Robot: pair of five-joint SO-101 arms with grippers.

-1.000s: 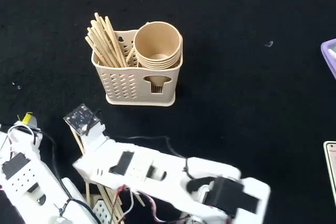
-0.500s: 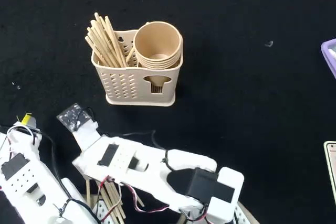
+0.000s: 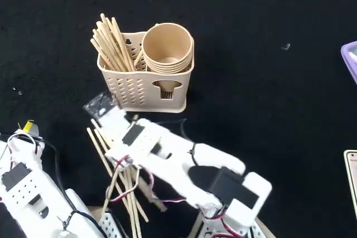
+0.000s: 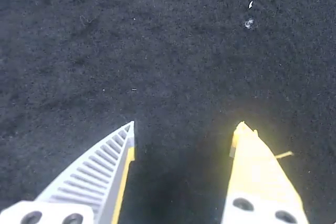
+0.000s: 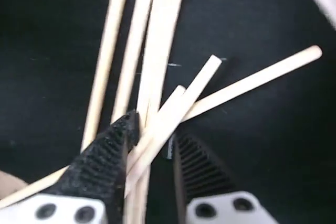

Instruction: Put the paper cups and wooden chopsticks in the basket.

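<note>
Right gripper (image 5: pixel 153 132) is shut and empty at a messy bunch of wooden chopsticks (image 5: pixel 152 40); open, grip some & lift slow to basket (image 3: pixel 131 90). Left gripper (image 4: pixel 184 129) wide, empty

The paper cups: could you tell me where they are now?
High view: the stacked paper cups stand in the basket's right compartment, beside chopsticks in its left one.

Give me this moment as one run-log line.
right end effector: shut and empty at chopstick bundle | left end effector: open over table | basket: holds paper cups, other chopsticks
</note>
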